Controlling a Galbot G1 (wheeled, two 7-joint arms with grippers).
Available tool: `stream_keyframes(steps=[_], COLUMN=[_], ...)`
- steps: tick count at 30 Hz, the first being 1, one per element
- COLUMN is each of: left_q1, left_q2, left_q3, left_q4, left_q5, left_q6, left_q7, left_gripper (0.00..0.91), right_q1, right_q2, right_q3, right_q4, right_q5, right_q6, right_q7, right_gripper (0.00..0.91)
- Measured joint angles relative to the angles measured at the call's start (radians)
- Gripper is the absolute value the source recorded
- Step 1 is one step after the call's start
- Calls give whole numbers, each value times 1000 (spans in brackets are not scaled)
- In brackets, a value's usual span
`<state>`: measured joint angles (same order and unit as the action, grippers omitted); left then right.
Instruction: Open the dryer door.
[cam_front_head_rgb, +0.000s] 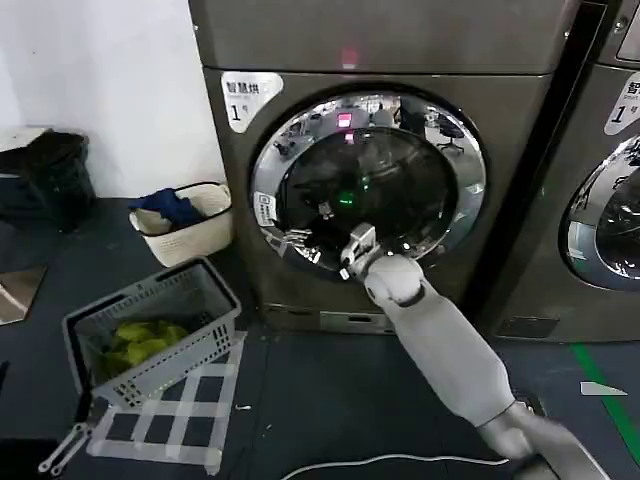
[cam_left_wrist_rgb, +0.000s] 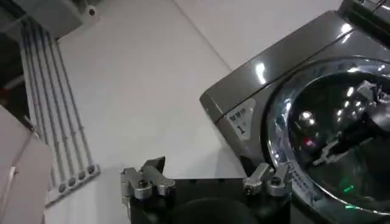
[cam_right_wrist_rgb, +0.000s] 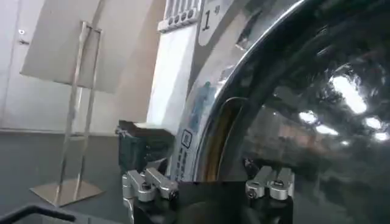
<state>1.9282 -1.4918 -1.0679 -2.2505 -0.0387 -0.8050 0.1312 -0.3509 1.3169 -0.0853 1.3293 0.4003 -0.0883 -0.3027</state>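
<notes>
Here the right claw (cam_front_head_rgb: 352, 252) sits against the lower left of the dryer door (cam_front_head_rgb: 368, 180), close to its chrome ring; whether its fingers are spread or closed on anything I cannot tell. The door looks shut, or barely cracked, on the front of the bronze-grey dryer (cam_front_head_rgb: 290, 40). The step in hand seems to be reaching for the door's edge. Next, the claw must catch that left rim and draw it outward. The left claw (cam_left_wrist_rgb: 207, 182) hangs spread wide, well left of the door.

A dark floor (cam_front_head_rgb: 330, 400) fills the lower frame. On it at lower left sits a grey plastic basket (cam_front_head_rgb: 155, 330) on taped squares (cam_front_head_rgb: 180, 415); above that, a cream basket (cam_front_head_rgb: 185, 232). A white cable (cam_front_head_rgb: 390, 462) lies along the bottom edge, green tape (cam_front_head_rgb: 605, 395) at lower right.
</notes>
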Motion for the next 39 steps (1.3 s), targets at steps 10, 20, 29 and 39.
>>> stream_keyframes(steps=[10,20,29,39], left_q1=[3,3,3,-11], left_q2=[-3,-5,-2,8], left_q3=[0,-1,-4,-3], left_q4=[0,1,3,4], left_q5=[0,0,3,4], left_q6=[-5,-6,3,24], left_q7=[0,0,7,25], left_gripper=[907,907,907,907], right_q1=[27,45,31,0], right_q2=[34,51,16,-58], right_q3=[-19,-36,-59,-70], right_q4=[-50,-70,-39,41], right_q5=[-10,-7,64,132], right_q6=[5,5,19,25], right_q7=[-13,-41,-123,-197], right_gripper=[907,907,907,907])
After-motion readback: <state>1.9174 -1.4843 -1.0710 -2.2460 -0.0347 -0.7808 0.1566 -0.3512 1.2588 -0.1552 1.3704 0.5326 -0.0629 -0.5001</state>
